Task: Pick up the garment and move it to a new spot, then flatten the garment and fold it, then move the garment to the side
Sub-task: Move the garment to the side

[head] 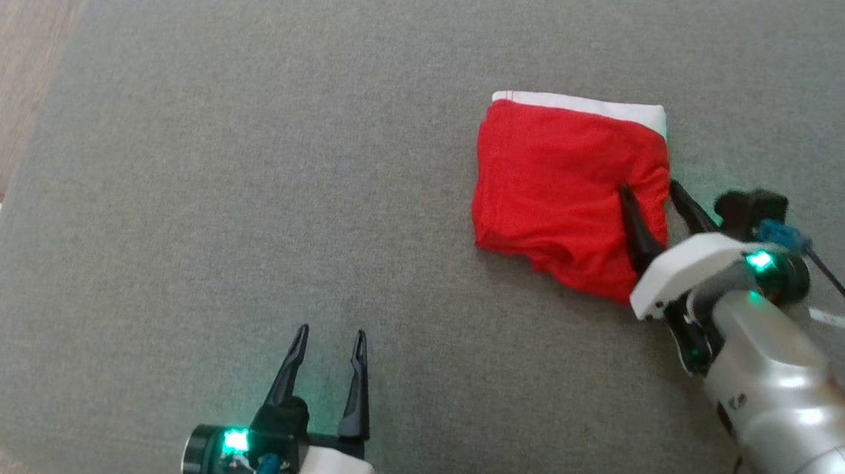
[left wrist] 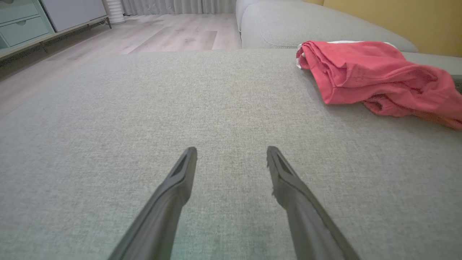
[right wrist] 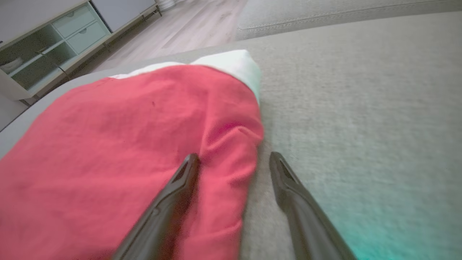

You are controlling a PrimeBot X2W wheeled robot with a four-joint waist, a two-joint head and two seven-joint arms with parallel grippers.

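Setting: a domestic living room. Indicators:
- a grey fabric-upholstered sofa seat [head: 239, 168] with a stitched seam along its edge
- a second sofa section [left wrist: 306, 25] in the same fabric just beyond it
- light wood-plank flooring [left wrist: 173, 32]
- a low pale cabinet [left wrist: 21, 25] with drawers and open shelves, raised on thin dark legs
- full-length curtains [left wrist: 180, 5] reaching the floor
- a yellow wall [left wrist: 397, 18] behind the sofa
- a folded red garment [head: 560, 183] lying on the seat, consistent with household use
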